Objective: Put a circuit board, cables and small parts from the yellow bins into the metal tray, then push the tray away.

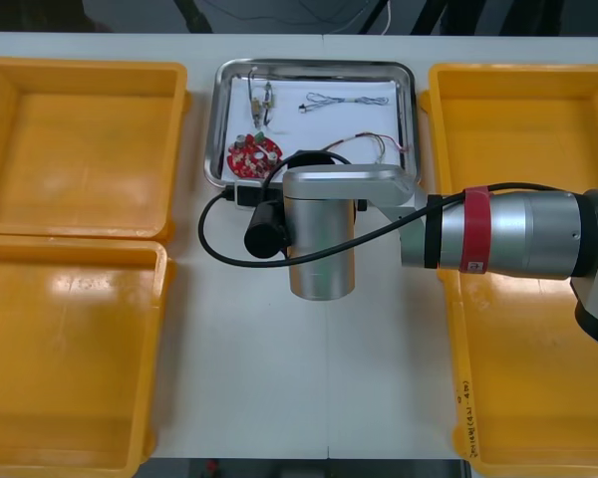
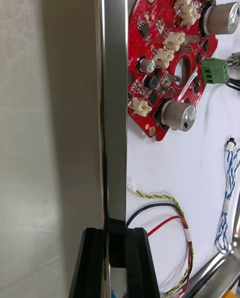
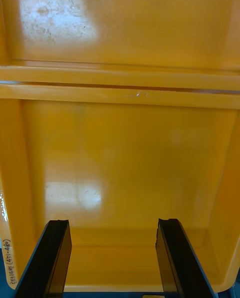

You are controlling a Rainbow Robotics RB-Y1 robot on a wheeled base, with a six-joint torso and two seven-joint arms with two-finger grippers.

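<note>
Right fingers clamped on the tray rim, left fingers released over a bin.
Front: right arm (image 1: 508, 231) comes in from the right edge to the near rim of the shiny rectangular metal tray (image 1: 219, 119), white inside, upper centre on the light surface (image 1: 279, 378). In the tray: round red circuit board (image 1: 253, 156) lower left, small metal parts (image 1: 259, 100) upper left, twisted blue and white cable (image 1: 344, 100) upper right, red and yellow cable (image 1: 384, 144) at right. Yellow plastic bins (image 1: 80, 129) on both sides. Right wrist: right gripper (image 2: 116, 233) fingers grasp the tray rim between them, board just inside the rim, red and yellow cable close to the fingers. Left wrist: left gripper (image 3: 112, 223) fingers spread apart, holding nothing, above a bin floor.
</note>
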